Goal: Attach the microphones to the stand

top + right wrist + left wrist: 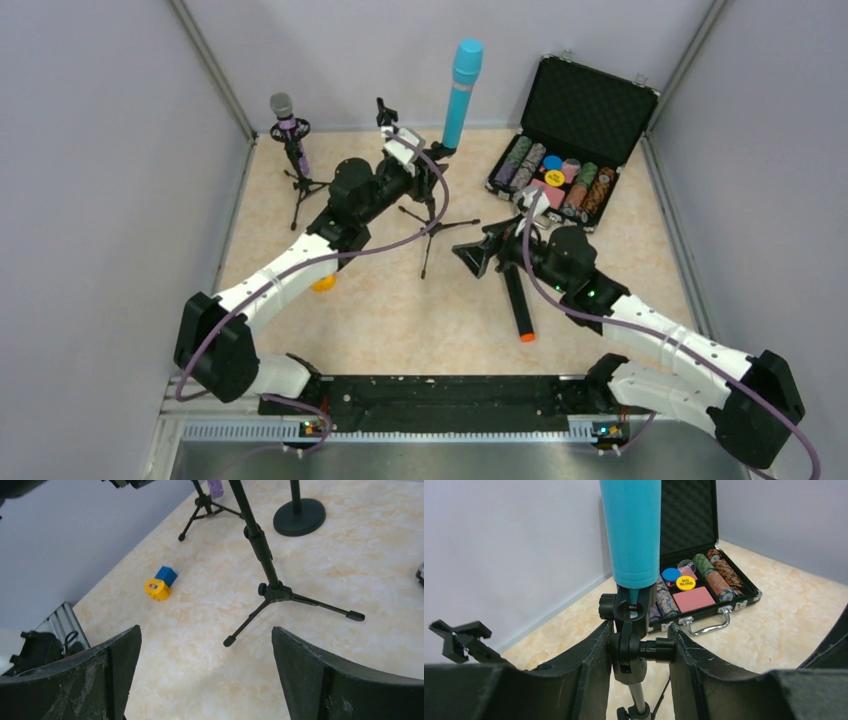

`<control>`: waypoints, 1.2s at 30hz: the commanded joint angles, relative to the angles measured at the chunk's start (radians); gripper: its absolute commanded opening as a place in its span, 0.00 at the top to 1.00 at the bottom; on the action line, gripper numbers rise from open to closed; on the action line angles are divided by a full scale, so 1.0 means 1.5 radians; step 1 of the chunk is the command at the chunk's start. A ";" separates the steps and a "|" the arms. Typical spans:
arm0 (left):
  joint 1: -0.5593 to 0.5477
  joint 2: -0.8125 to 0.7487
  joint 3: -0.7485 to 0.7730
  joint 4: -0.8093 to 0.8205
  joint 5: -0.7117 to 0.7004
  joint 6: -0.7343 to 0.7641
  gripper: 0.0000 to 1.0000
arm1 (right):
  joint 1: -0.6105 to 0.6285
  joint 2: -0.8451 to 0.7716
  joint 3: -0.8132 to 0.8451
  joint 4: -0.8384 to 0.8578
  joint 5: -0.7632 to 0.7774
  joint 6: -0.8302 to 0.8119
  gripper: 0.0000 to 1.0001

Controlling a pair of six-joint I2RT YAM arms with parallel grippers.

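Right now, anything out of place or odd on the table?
The black microphone with the orange end lies flat on the table, not mounted. A yellow-and-blue block sits loose toward the left side and looks like a stray. Nothing looks spilled or broken.

Fingers of left gripper point(638, 652) pressing both sides of black clip joint point(629, 640) on middle black tripod stand point(430, 225), leaving no gap there. Tall light blue microphone point(631, 530) standing directly above, blocking way up. Wide-open right gripper point(205, 675) hanging over bare beige marbled tabletop point(200, 640); tripod legs spreading just ahead, round black stand base point(299, 516) beyond. Small yellow-and-blue block point(160, 586) lying well left. Open black poker-chip case point(575, 130) filling back right corner. Black microphone with orange end point(518, 300) lying just beside right arm. Glittery purple microphone point(287, 130) standing on small tripod, back left.
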 commanded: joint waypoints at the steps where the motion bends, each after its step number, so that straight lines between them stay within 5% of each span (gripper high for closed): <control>1: 0.007 0.027 0.085 0.115 0.007 0.034 1.00 | -0.046 -0.014 0.047 -0.023 -0.028 0.037 0.01; 7: 0.026 0.099 0.148 0.122 0.068 0.057 1.00 | -0.088 -0.048 0.035 -0.035 -0.043 0.058 0.01; 18: 0.100 0.222 0.288 0.101 0.343 0.037 1.00 | -0.134 -0.061 0.032 -0.047 -0.061 0.064 0.02; 36: 0.107 0.368 0.488 -0.063 0.444 0.081 1.00 | -0.158 -0.079 0.036 -0.073 -0.056 0.059 0.01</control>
